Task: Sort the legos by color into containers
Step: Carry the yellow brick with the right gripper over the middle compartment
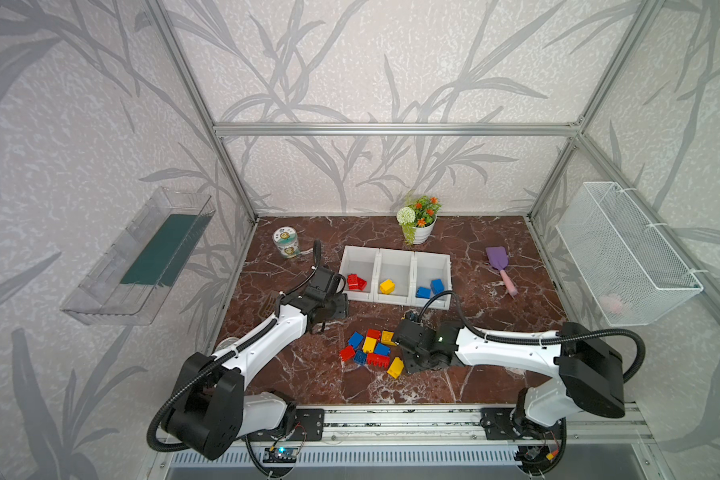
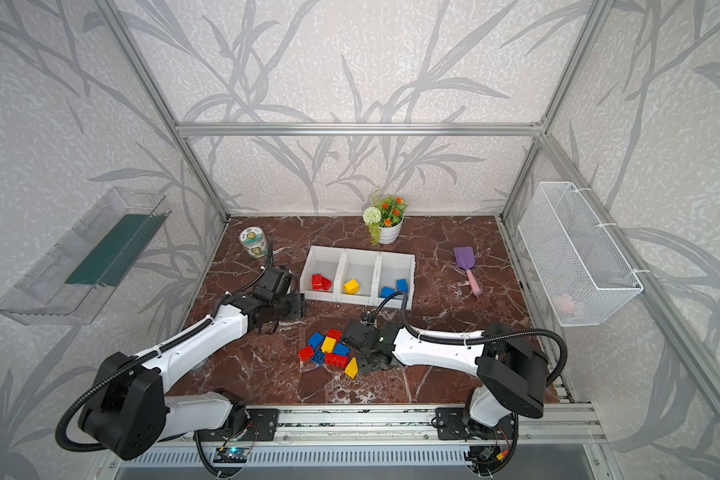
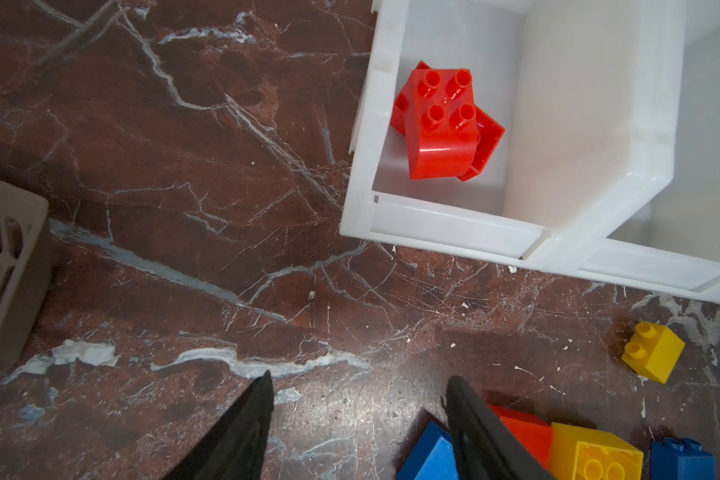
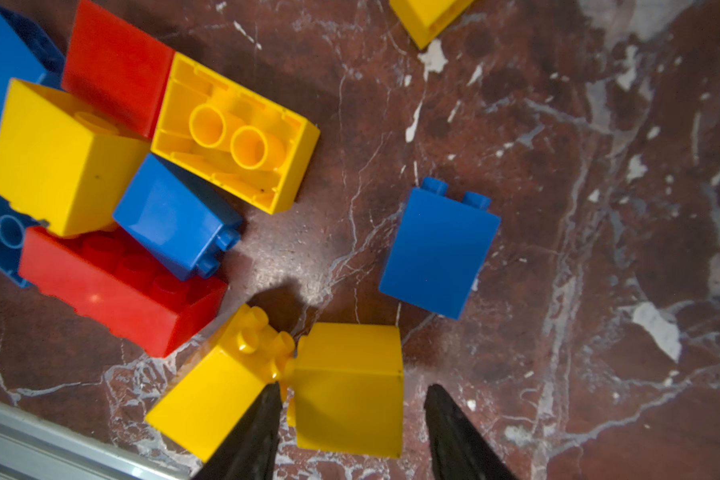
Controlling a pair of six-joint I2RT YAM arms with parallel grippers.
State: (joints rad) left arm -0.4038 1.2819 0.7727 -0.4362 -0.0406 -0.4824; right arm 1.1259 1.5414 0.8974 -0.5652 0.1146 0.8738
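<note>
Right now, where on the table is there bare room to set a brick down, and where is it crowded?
Bare marble: between the bins and the purple scoop; between the can and the flowerpot; left of the brick pile. Crowded: that pile, before the bins.

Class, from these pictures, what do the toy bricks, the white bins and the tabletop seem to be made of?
Bricks: hard moulded plastic, glossy; bright highlights, hollow tubed underside. Bins: white plastic, satin, slightly translucent walls with rounded moulded rims. Tabletop: polished red-brown marble by its white veins and sheen, though possibly a printed imitation.
</note>
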